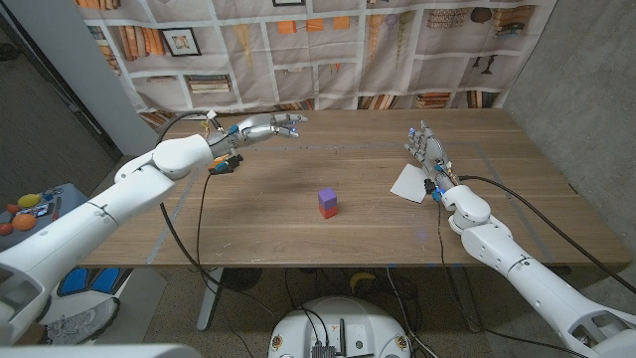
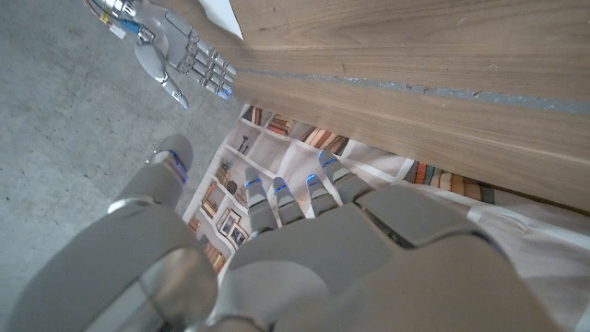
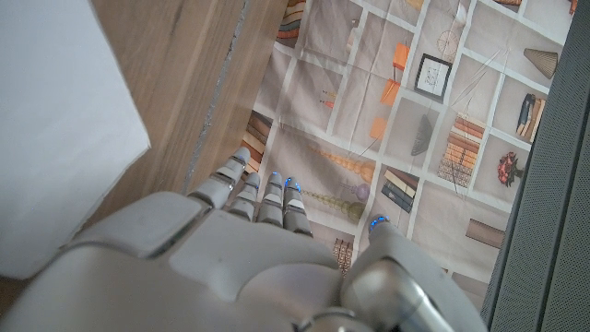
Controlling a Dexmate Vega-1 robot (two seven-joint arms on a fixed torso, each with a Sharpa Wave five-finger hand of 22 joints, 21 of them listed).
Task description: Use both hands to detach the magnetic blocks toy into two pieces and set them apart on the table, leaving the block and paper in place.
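Backdrop: bookshelf-print curtain (image 1: 328,50) behind wooden bench (image 1: 298,229).
Toy: purple-and-orange magnetic blocks (image 1: 327,203), joined, upright at bench centre.
Paper: white sheet (image 1: 408,182) beside right hand (image 1: 429,159).
Left hand (image 1: 273,126): far edge, fingers spread, empty.
Right hand: fingers spread, empty.

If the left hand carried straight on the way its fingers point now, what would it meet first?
Probably nothing on the table: the left hand points across the far edge toward the robot's right, and that strip looks bare. The right hand lies roughly that way, though depth is unclear.
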